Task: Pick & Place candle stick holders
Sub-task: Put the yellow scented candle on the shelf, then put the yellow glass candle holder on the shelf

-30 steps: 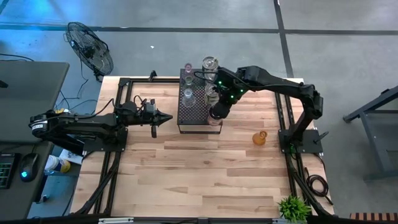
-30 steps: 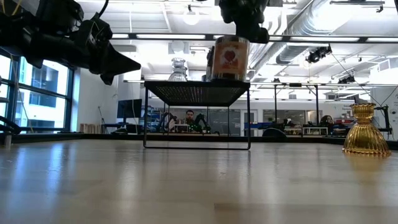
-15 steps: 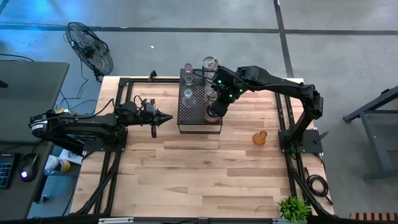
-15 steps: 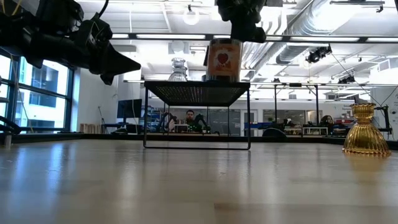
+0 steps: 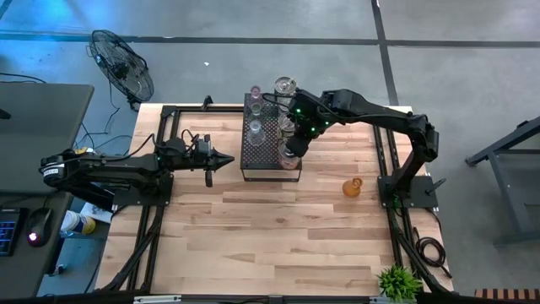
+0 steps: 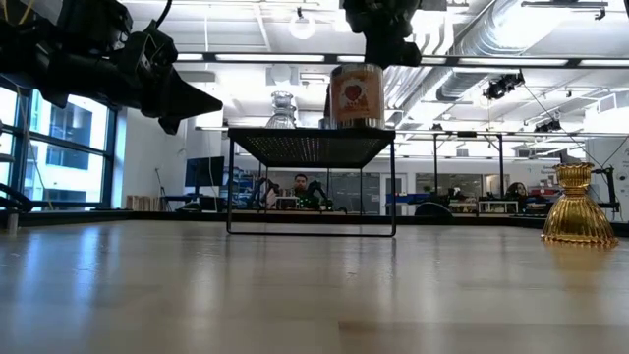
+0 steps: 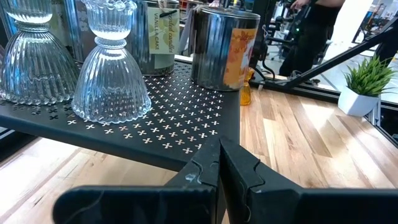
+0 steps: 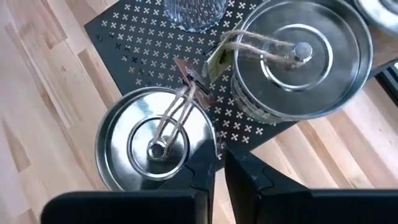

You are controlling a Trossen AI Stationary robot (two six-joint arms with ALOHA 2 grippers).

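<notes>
- Right gripper [image 8: 219, 163] hovers just above the silvery lidded tin [image 8: 155, 146], fingers barely parted, holding nothing.
- The tin, orange-labelled with a twine tag, stands on the black perforated stand [image 5: 266, 145].
- Left gripper [image 5: 211, 161] waits, closed.

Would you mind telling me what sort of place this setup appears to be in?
Probably an open robotics lab or workshop: exposed ceiling ducts overhead, rows of workstations behind the wooden table, a person seated at one, and a floor fan nearby.

Grey floor [image 5: 253, 21], standing fan [image 5: 122, 63], tall windows [image 6: 59, 147], ceiling ducts [image 6: 491, 39]
</notes>
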